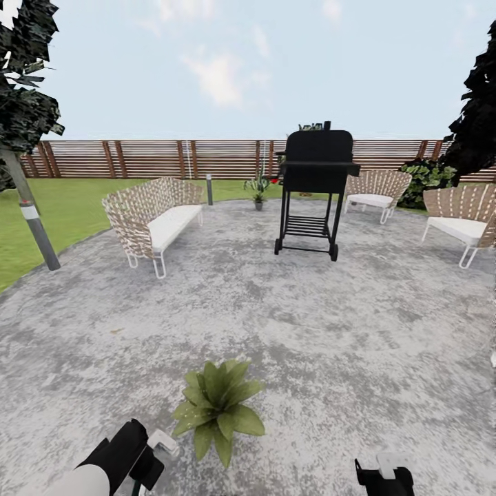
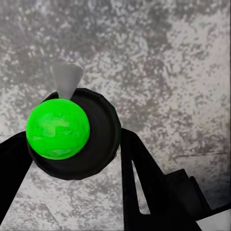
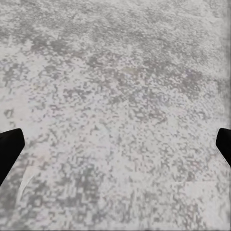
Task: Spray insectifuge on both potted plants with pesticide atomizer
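Observation:
My left gripper [image 2: 77, 166] is shut on the pesticide atomizer [image 2: 103, 139], a round near-black bottle whose top glows green here, with a small grey cone at its nozzle. In the head view the left gripper [image 1: 148, 458] hangs low just left of a potted plant [image 1: 217, 406], a rosette of plain green leaves on the patio. A second potted plant [image 1: 257, 187] stands far off at the patio's back edge. The right gripper [image 1: 382, 475] is low at the right, and in its wrist view the right gripper [image 3: 115, 147] is open over bare stone.
A black grill [image 1: 313, 186] stands on the grey patio [image 1: 310, 324] ahead. A wicker sofa [image 1: 155, 217] is at the left, wicker chairs [image 1: 375, 189] at the right. A tall grey post [image 1: 34, 220] and lawn lie at the left, a slatted fence [image 1: 151, 158] behind.

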Robot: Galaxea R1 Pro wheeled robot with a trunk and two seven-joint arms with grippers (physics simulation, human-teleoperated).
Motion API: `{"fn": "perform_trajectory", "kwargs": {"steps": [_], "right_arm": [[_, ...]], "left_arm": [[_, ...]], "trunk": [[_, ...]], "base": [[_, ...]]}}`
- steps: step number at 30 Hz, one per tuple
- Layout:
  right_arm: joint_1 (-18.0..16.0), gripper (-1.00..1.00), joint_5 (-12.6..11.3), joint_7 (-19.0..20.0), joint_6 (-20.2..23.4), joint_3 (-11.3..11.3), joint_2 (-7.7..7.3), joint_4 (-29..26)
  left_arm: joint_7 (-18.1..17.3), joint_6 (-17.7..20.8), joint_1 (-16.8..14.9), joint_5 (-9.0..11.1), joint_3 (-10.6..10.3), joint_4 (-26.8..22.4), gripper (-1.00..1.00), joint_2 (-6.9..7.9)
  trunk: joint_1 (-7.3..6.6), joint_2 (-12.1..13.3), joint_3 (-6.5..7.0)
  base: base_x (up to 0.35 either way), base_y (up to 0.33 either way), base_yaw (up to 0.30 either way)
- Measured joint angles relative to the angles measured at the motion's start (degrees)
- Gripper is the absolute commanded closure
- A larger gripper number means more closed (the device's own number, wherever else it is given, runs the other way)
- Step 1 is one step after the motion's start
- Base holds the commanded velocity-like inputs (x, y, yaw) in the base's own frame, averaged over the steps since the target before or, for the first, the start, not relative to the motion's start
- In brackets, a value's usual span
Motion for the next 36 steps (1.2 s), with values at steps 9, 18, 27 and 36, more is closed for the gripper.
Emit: {"fn": "perform_trajectory", "kwargs": {"steps": [9,18,27,36], "right_arm": [[0.0,-1.0,0.0,0.0,0.0,0.0,0.13,0.0],[0.0,-1.0,0.0,0.0,0.0,0.0,0.1,0.0],[0.0,-1.0,0.0,0.0,0.0,0.0,0.04,0.0],[0.0,-1.0,0.0,0.0,0.0,0.0,0.12,0.0]], "left_arm": [[0.1,0.1,0.0,-0.1,0.3,-0.1,1.0,0.09],[0.1,0.1,0.0,1.5,0.3,-0.2,1.0,-0.06],[0.0,0.1,0.0,1.9,0.2,-0.1,1.0,0.16],[0.0,0.0,0.0,1.9,0.2,-0.1,1.0,-0.03]], "trunk": [[0.02,0.0,0.0],[-0.01,0.0,0.0],[0.0,0.0,0.0],[0.0,0.0,0.02]], "base": [[-0.206,-0.213,0.256],[0.036,-0.183,0.217],[0.009,-0.012,0.082],[0.196,-0.164,0.147]]}}
